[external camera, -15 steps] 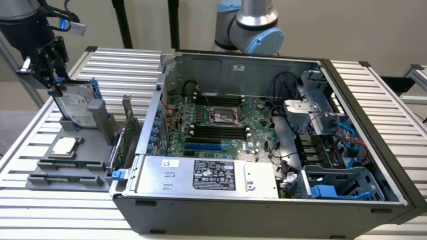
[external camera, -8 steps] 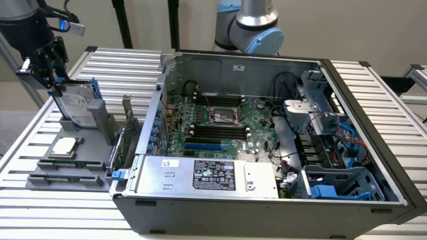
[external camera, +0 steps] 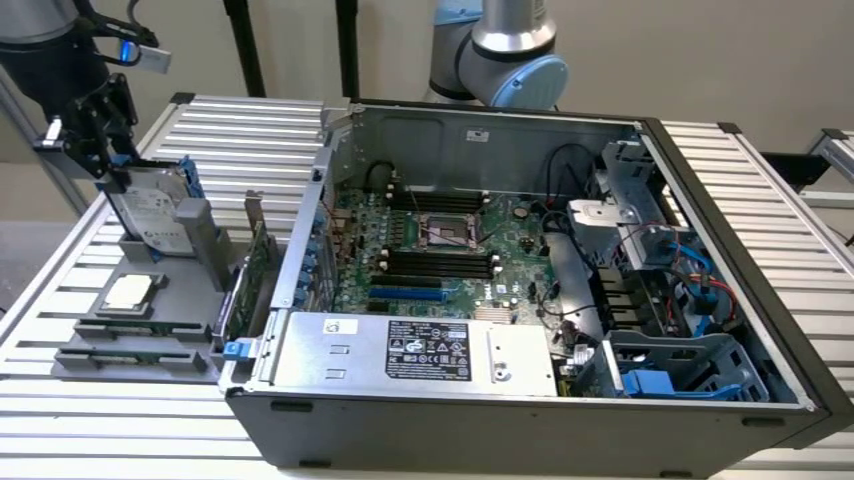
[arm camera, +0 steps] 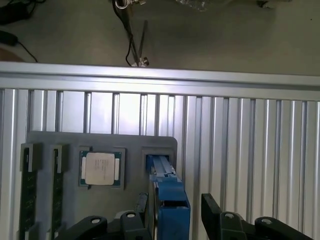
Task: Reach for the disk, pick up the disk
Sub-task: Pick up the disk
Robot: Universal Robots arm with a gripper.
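Pincer [external camera: 104, 150] hangs at the exterior view's left with its fingers apart, just above the disk [external camera: 154, 215], which stands upright on edge in a slot of the grey holder [external camera: 187, 300]; the wrist view has the pincer [arm camera: 174, 201] straddling the disk's [arm camera: 170, 200] blue rail, one finger [arm camera: 141, 206] just beside it and the other finger [arm camera: 210, 207] set off by a clear gap. Beside the disk lies a square CPU chip [external camera: 130, 292], and near it two memory sticks [external camera: 131, 330] sit in the holder. Further right on the slatted aluminium table [external camera: 240, 125] is an open computer case [external camera: 467, 130] with its motherboard [external camera: 441, 250] and silver power supply [external camera: 427, 350] showing
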